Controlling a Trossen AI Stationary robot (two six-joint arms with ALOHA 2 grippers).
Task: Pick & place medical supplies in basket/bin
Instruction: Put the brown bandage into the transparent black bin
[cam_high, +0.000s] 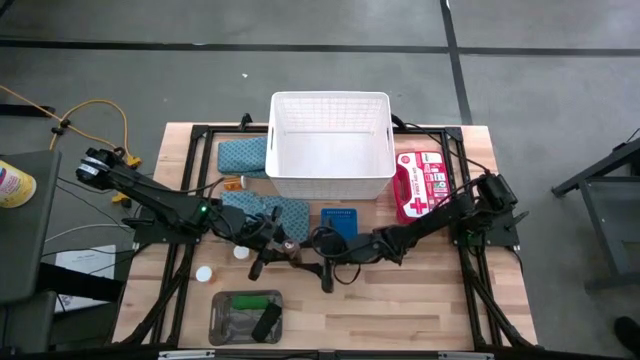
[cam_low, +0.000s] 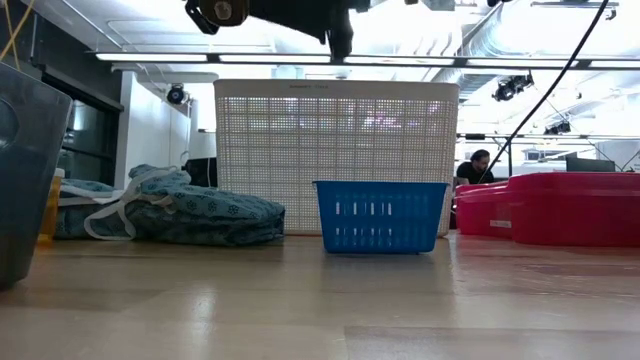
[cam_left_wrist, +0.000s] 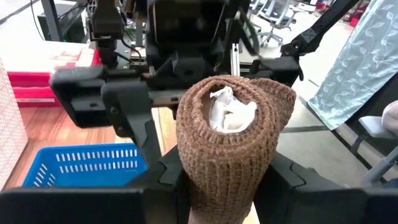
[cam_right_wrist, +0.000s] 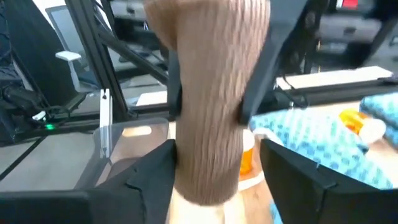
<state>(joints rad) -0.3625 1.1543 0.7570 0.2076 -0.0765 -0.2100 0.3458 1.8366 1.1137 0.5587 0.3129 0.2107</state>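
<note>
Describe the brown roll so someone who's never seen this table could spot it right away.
Find the large white basket at the table's back, then come forward past the small blue basket to where the two dark arms meet. The brown roll sits between the left gripper fingers: a knitted tan bandage with white wadding in its core, unlike the green and black rolls in the grey tray.

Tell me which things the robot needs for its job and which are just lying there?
For the job:
- brown roll
- white basket
- blue cloths
- grey tray
- white-capped orange pill bottles

Just lying about:
- red first-aid case
- small blue basket
- yellow cable
</note>
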